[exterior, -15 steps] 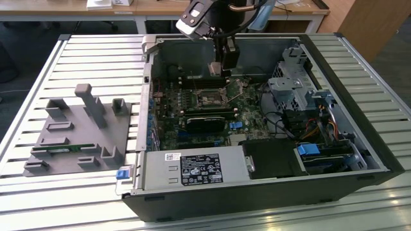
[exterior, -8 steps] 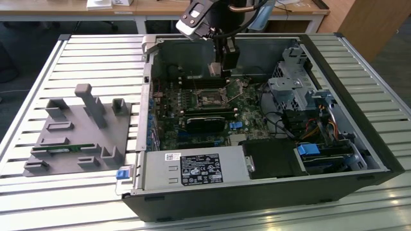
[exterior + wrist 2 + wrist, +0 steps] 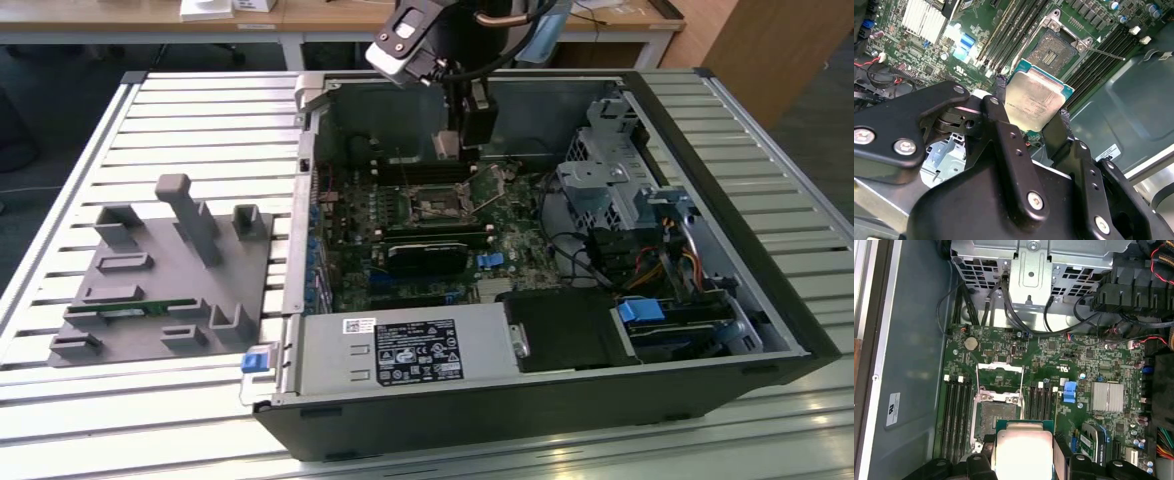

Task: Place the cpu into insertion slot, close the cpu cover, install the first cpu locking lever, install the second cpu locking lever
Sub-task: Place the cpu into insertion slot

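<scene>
Second wrist view: gripper (image 3: 1032, 101) pinching cpu (image 3: 1037, 98) near open insertion slot (image 3: 1056, 50); step one; seating likely needs square alignment.

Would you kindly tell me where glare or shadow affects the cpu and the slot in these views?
In the first wrist view the cpu face is washed pale, the slot evenly lit; in the second wrist view the heatsink glares white while the cpu shows detail; in the exterior view the slot lies dim inside the case.
</scene>
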You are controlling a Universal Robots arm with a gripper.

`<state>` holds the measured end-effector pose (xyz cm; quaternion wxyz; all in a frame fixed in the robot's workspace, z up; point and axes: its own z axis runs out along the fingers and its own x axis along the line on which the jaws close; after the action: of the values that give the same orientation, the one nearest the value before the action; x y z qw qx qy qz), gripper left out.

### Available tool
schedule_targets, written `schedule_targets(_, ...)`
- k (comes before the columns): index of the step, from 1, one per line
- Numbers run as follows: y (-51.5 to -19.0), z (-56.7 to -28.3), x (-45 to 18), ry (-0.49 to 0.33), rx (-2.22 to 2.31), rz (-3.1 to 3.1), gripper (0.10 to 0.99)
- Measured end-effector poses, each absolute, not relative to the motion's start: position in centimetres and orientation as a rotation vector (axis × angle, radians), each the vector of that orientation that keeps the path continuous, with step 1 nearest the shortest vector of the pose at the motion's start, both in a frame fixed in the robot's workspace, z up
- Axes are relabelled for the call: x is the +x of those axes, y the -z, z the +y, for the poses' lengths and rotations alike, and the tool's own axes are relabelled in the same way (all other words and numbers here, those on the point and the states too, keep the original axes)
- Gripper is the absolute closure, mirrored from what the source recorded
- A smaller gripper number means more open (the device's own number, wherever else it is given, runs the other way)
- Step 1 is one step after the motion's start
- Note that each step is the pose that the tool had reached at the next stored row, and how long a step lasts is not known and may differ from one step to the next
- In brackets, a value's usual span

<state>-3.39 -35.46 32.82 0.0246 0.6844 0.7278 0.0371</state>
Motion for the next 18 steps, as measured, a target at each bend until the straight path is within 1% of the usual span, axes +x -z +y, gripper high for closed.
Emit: schedule_targets(18,-32.28,-35.46,-3.39,-0.115,2.117,2.251,0.545)
